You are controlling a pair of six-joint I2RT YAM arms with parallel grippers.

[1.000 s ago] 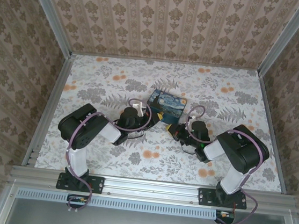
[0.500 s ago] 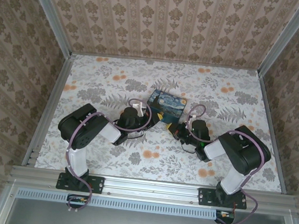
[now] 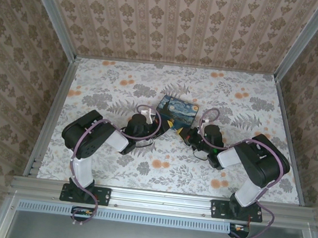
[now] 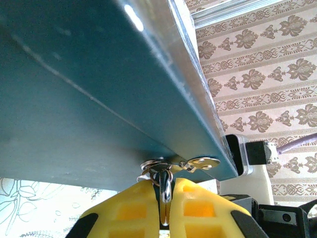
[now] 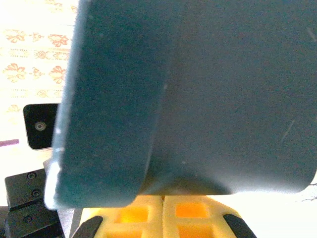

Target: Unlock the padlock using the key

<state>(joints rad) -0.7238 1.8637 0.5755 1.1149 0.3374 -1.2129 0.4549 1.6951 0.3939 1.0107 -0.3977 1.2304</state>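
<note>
Starting at the left, M. asks: what do the left fingers (image 4: 138,196) have?

K.: They are pressed together on a thin metal piece that stands edge-on between them, right under the lower edge of the box (image 4: 99,99). I take it for the padlock (image 4: 165,187). Edge-on, I cannot rule out that it is the key. It hangs at a silvery ring (image 4: 153,166) on the box's clasp, with a flat tab (image 4: 200,162) just beside the ring.

M.: Why hold it like that?

K.: My judgement is that the pinch steadies the lock, so it cannot swing on the ring while a key is brought to it from the other side.

M.: And the box itself?

K.: It lies on the counter (image 3: 117,85) between the two arms, painted lid up. From above the lid looks closed, so whatever is inside is hidden. In both wrist views its dark teal wall sits close over the fingers.

M.: Right side?

K.: The right fingers (image 5: 193,210) are together, tucked below the box's rounded corner. I can make out nothing between them. The key is too slim to tell, so I cannot say whether they carry it.

M.: Risk?

K.: Judged only: the parts are tiny and the view is blocked, so misalignment at the keyhole is likely.
</note>
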